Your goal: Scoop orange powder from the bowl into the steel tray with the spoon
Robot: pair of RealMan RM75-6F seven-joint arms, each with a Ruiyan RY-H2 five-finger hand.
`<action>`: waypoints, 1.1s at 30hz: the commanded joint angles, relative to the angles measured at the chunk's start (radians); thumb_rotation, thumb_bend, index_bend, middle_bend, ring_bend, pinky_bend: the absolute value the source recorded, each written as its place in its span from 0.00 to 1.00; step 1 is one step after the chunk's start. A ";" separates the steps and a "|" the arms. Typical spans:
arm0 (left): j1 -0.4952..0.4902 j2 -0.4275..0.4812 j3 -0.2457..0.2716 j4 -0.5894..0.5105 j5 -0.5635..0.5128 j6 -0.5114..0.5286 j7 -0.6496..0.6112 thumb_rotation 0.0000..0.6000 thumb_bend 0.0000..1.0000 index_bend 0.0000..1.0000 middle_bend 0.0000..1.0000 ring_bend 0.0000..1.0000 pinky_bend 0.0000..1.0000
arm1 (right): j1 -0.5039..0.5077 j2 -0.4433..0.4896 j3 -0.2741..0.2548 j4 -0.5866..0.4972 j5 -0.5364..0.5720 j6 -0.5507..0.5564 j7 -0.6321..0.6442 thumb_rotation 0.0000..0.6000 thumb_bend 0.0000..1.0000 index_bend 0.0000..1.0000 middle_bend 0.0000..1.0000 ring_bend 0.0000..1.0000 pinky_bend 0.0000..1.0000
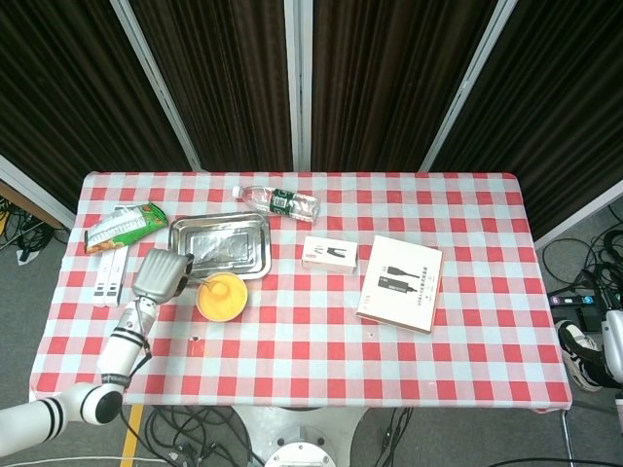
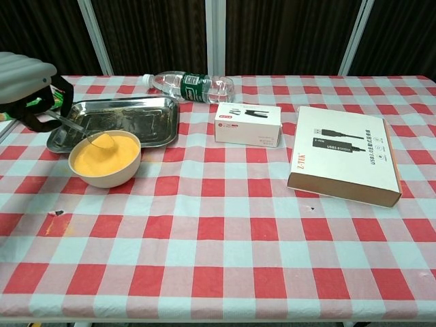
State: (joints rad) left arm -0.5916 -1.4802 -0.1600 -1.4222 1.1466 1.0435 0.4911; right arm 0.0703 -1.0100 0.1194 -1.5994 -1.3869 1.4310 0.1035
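1. Progress: orange powder (image 2: 103, 158) fills the bowl (image 2: 105, 174) nearly to its rim, at left of centre in the chest view; the steel tray (image 2: 143, 119) just behind it looks bare apart from faint dust, so by this evidence little or nothing has been transferred and most of the scooping remains.
2. Step in hand: the spoon (image 2: 85, 133) has its tip at the back edge of the powder, its handle running up and left toward the frame edge. This reads as a scoop being loaded or lifted, though whether the spoon's tip carries powder is too small to tell.
3. Left hand (image 2: 27, 82): at the upper left edge of the chest view, fingers closed around the spoon handle. In the head view the left hand (image 1: 161, 273) lies left of the bowl (image 1: 222, 297) and below the tray's (image 1: 255, 243) left corner, with its forearm slanting down toward the lower left of the frame.
4. Right hand: not visible in either view, so its state cannot be given.
5. What is left: carrying the spoon back over the tray's near rim, tipping it out, and repeating.
6. Bystanders: a water bottle (image 2: 191, 86) lies behind the tray; a small white box (image 2: 247, 125) and a larger flat box (image 2: 344, 153) lie to the right, well apart from the bowl.
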 commanded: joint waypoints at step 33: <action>-0.012 -0.060 0.171 0.143 0.498 0.276 0.682 1.00 0.50 0.71 1.00 0.97 1.00 | -0.004 0.009 -0.001 -0.011 0.003 0.003 -0.003 1.00 0.15 0.09 0.22 0.03 0.12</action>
State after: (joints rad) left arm -0.6092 -1.5409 -0.0008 -1.2573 1.6339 1.3360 1.1376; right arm 0.0665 -1.0009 0.1187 -1.6102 -1.3838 1.4343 0.1003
